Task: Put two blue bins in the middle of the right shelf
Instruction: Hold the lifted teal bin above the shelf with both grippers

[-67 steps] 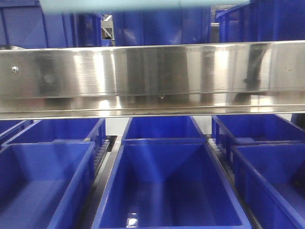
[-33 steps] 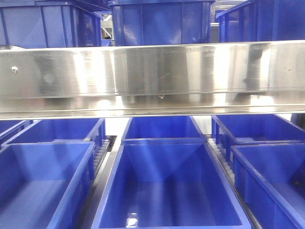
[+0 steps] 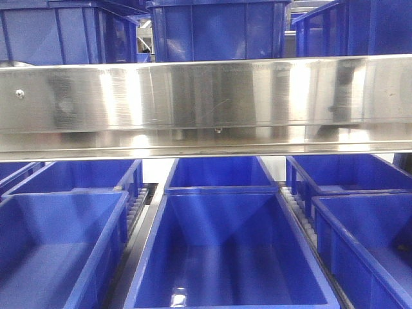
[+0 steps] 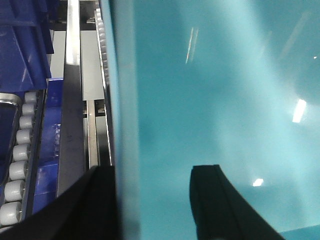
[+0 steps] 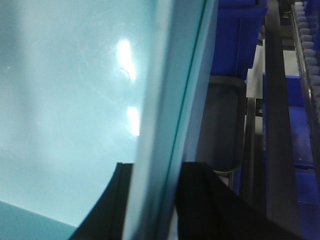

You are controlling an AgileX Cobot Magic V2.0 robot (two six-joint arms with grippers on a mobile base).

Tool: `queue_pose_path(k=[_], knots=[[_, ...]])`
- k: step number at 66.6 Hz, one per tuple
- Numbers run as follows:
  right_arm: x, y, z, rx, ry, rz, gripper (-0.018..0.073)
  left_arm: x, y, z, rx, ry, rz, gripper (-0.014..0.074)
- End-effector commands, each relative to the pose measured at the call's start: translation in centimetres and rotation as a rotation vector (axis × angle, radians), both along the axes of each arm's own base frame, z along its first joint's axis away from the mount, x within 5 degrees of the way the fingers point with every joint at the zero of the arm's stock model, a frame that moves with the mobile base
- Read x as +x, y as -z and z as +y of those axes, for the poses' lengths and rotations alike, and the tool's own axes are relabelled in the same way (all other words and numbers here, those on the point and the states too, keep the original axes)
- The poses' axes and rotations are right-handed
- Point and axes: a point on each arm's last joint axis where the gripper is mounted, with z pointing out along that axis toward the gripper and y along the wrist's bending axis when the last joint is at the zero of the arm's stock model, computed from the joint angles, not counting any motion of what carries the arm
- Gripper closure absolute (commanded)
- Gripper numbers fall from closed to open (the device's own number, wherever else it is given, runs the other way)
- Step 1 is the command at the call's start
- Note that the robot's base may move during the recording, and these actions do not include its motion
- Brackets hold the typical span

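Observation:
Both wrist views are filled by a pale blue-green bin, seen in the left wrist view [image 4: 225, 90] and in the right wrist view [image 5: 65, 100]. My left gripper [image 4: 152, 200] straddles the bin's wall, with one black finger [image 4: 97, 205] outside and the other inside. My right gripper [image 5: 152, 200] is clamped tight on the opposite wall. Neither gripper nor the held bin shows in the front view. There, dark blue bins [image 3: 225, 251] sit on the shelf level below a steel beam [image 3: 206, 103].
More blue bins stand on the level above the beam [image 3: 219, 29] and at lower left [image 3: 58, 251] and lower right [image 3: 367, 238]. White rollers [image 4: 17, 165] and steel rails run beside the held bin. A blue bin [image 5: 240, 30] and a grey tray [image 5: 225, 125] lie to its right.
A pale blue-green strip at the top of the front view two seconds ago has gone out of view. The shelf and its blue bins have not moved.

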Motion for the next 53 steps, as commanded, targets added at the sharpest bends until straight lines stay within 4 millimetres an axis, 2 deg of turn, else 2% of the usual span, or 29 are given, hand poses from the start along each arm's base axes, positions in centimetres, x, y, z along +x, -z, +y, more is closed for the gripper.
queue_pose_path(k=[1,53], knots=[[-0.6,-2.02,0.11,0.072,-0.002,-0.115,0.0713,-1.19,-2.02,-0.56,-0.051,0.062,-0.098,0.0707],[-0.6,-2.02,0.11,0.072,-0.002,-0.115,0.0713,-1.19,-2.02,-0.56,-0.051,0.062,-0.098,0.0707]])
